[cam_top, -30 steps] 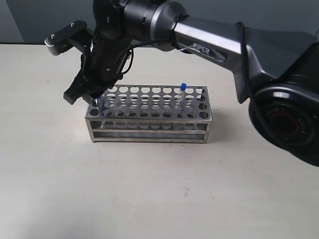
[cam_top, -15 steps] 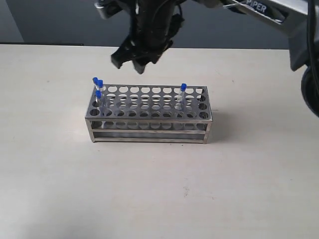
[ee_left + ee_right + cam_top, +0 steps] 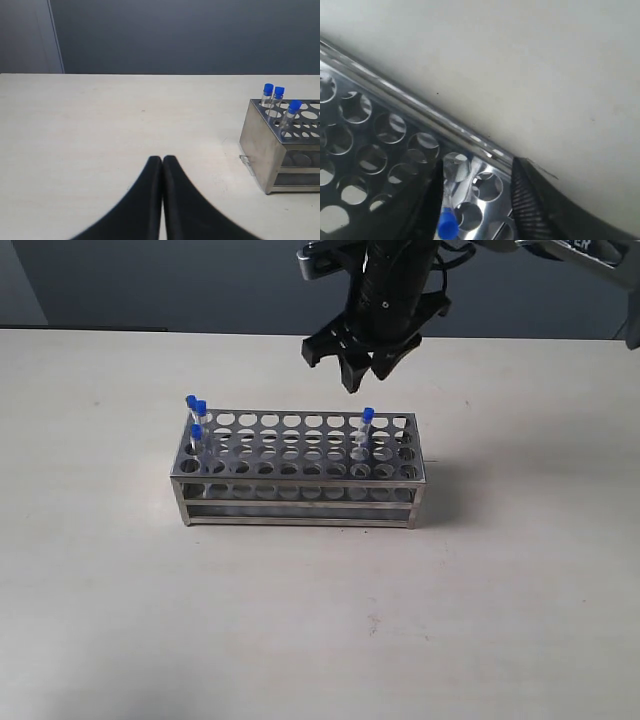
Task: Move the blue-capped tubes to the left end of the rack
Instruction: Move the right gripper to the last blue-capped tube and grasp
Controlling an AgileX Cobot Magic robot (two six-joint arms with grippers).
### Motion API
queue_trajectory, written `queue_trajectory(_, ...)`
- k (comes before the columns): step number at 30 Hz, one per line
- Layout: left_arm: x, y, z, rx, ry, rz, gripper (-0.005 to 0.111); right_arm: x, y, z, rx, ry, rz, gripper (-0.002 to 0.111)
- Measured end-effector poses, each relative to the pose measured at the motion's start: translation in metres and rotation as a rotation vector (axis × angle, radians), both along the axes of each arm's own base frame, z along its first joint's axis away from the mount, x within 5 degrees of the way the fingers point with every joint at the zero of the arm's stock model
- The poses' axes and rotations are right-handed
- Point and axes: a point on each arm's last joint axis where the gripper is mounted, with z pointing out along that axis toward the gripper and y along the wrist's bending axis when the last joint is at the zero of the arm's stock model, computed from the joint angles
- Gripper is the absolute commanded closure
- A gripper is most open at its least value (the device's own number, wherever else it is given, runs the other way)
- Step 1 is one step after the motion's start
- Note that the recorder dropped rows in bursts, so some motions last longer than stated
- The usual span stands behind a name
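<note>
Only from the left wrist view: left gripper (image 3: 162,167) clenched on nothing over the table (image 3: 100,115), well apart from the rack (image 3: 300,478). Three blue-capped tubes (image 3: 195,416) at its 9 o'clock end; fourth tube (image 3: 367,422) toward 3 o'clock. Right gripper (image 3: 348,372), spread and empty, at that tube's 12 o'clock, shifted rightward from a moment ago.

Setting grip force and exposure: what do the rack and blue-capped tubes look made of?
Rack: looks like silvery sheet metal with a shiny finish; it shows bright reflections around the punched holes. Blue-capped tubes: clear see-through bodies, either glass or plastic, and the pictures cannot settle which. Their caps look like opaque blue plastic with a dull sheen.
</note>
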Motion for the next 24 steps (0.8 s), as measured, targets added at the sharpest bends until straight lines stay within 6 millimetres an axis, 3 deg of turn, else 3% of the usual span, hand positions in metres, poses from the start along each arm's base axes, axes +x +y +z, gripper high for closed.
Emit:
queue_trajectory(14, 0.0, 0.0, 0.0, 0.0, 0.0, 0.0, 0.106, -0.007, -0.002, -0.036, -0.048, 0.109, -0.006, 0.066)
queue_trajectory(17, 0.0, 0.0, 0.0, 0.0, 0.0, 0.0, 0.106, -0.009, -0.002, -0.04, -0.044, 0.125, -0.008, 0.077)
queue_trajectory(22, 0.0, 0.0, 0.0, 0.0, 0.0, 0.0, 0.106, -0.009, 0.0, -0.039, -0.019, 0.132, -0.013, 0.109)
queue_trajectory(24, 0.0, 0.0, 0.0, 0.0, 0.0, 0.0, 0.106, -0.009, 0.0, -0.039, -0.016, 0.127, -0.011, 0.108)
